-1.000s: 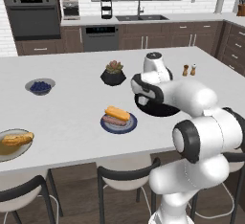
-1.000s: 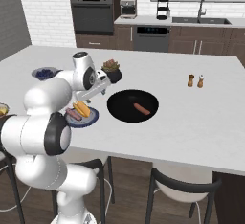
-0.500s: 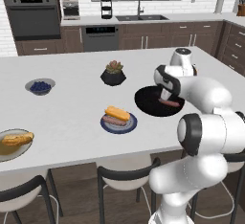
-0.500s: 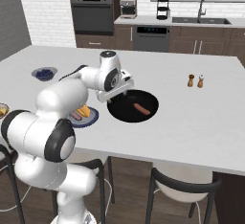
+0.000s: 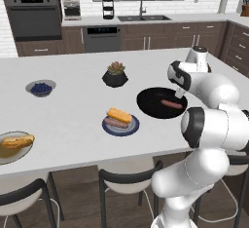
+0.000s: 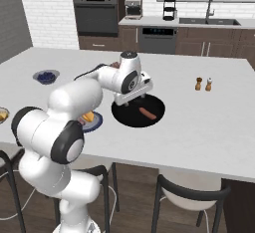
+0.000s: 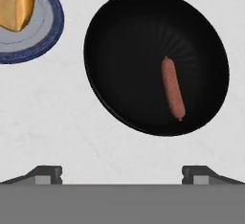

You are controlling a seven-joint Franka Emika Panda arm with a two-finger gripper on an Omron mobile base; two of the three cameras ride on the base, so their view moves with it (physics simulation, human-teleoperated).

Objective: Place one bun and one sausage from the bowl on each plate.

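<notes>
The bowl (image 7: pixel 155 60) is wide, shallow, round and matte black, resting on the smooth white table (image 7: pixel 57 117). 1 slim reddish-brown sausage (image 7: pixel 172 88) lies inside, right of centre. The end effector (image 7: pixel 122 174) hovers above with jaws spread wide, empty. A blue-rimmed plate (image 7: pixel 45 31) carries a golden bun (image 7: pixel 16 3).

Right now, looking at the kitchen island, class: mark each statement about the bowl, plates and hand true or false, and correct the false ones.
1. The bowl holds one sausage. True.
2. The hand grips the sausage. False: it is open, holding nothing.
3. The blue plate carries a bun and a sausage. True.
4. The plate at the island's far left carries a sausage without a bun. False: a bun lies on it; no sausage is seen.
</notes>
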